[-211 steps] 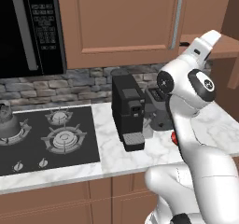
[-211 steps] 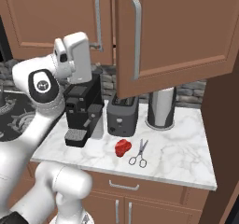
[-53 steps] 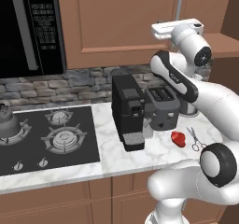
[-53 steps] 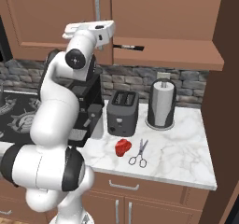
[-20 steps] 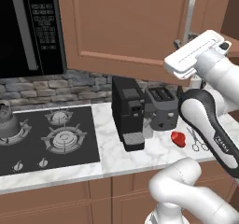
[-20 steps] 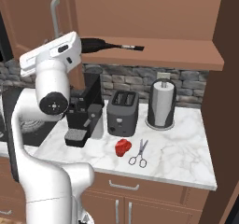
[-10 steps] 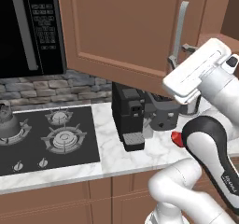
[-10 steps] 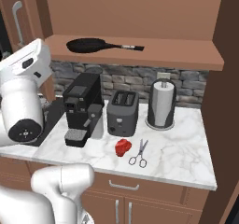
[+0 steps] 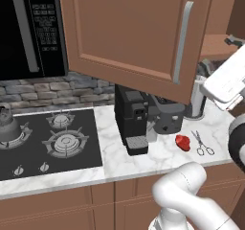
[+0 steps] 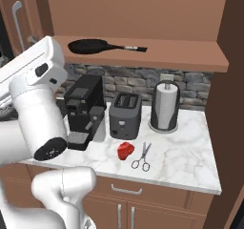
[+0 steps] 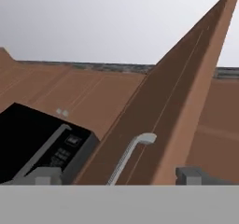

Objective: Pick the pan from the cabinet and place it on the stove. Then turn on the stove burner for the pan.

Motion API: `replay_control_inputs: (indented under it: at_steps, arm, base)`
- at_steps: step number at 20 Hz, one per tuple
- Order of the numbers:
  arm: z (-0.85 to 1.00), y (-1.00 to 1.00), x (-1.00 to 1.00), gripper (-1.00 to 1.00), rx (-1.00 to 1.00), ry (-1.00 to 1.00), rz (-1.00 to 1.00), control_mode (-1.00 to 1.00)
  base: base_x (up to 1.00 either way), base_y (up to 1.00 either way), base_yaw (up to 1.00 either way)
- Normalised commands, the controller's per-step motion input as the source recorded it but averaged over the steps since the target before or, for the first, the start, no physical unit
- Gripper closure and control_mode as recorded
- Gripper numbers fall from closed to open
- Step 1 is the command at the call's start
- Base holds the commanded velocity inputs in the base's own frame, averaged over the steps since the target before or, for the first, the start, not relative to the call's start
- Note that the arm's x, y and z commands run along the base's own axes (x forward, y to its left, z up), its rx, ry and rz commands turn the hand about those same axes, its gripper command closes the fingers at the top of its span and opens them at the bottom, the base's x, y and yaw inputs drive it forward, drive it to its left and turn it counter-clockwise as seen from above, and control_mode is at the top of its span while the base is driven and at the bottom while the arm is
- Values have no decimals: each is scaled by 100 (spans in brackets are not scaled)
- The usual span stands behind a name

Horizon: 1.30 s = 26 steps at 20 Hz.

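Note:
The black pan lies on the wooden shelf of the open cabinet, its handle pointing right. The cabinet's left door stands swung far out over the counter, its silver bar handle facing me. In the hand view my gripper is open, its fingertips wide apart on either side of that door handle and not touching it. The stove sits at the lower left, with the large stove burner near its front right.
A silvery kettle stands on the stove's left burner. A black microwave hangs above. On the counter are a coffee machine, toaster, paper towel roll, red item and scissors. The right cabinet door stands open.
The left cabinet door has swung further open, uncovering the pan on the shelf. My jaws have opened off the door handle, and the arm has drawn back toward the base.

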Motion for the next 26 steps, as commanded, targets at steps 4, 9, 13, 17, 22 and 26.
replay_control_inputs:
  at_steps: [4, 9, 13, 17, 22, 26]
  arm:
    - [0, -90, -14, -100, 0, -2, 15, -100]
    - [-8, -67, 5, -100, -1, 5, 24, -100]
    - [-43, -17, 44, -100, -4, 20, 33, -100]
    - [-44, 0, 52, -100, 0, 14, 24, -100]
    - [-33, 0, 43, -100, 0, 9, 19, -100]
    - [-21, 5, 62, -100, 0, 15, 16, -100]
  base:
    - [0, 0, 0]
    - [0, 0, 0]
    - [0, 0, 0]
    - [0, 0, 0]
    - [0, 0, 0]
    - [0, 0, 0]
